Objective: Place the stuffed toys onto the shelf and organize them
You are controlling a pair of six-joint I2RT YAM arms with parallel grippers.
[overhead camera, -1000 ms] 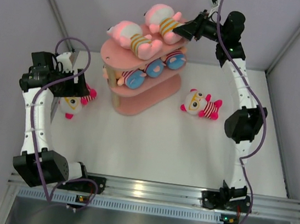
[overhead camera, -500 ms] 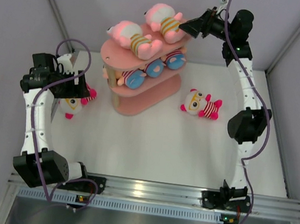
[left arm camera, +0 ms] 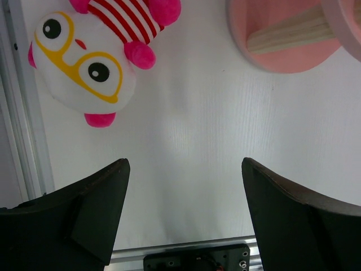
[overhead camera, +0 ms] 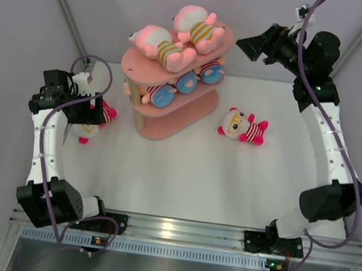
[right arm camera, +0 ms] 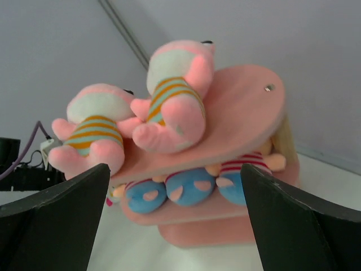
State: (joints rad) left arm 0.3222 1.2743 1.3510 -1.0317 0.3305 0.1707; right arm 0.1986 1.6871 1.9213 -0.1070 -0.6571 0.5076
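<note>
White tabletop, enclosed by pale grey walls, carried all items. Pink three-tier shelf with oval boards and light wooden posts stood at upper centre of the overhead view. On its top board lay two pink plush dolls with yellow-striped bodies: one doll toward the left end, the other doll toward the right end, close beside each other; contact between them could not be confirmed. On the middle board a row of plush toys with round blue bottoms was noted, feet facing outward; their exact number could not be confirmed.

Two toys lay on the table. A white-faced plush toy with yellow spectacles, pink ears and red-white striped body lay right of the shelf, apart from it. A second toy of the same pattern lay near the left edge of the overhead view, apart from the shelf; in the left wrist view it occupied the upper left, face up.

Left gripper hung over bare table just beside that second toy, jaws spread wide, holding nothing. Right gripper was raised at upper right of the overhead view, clear of the top board, jaws fully apart, empty, pointing at the shelf
</note>
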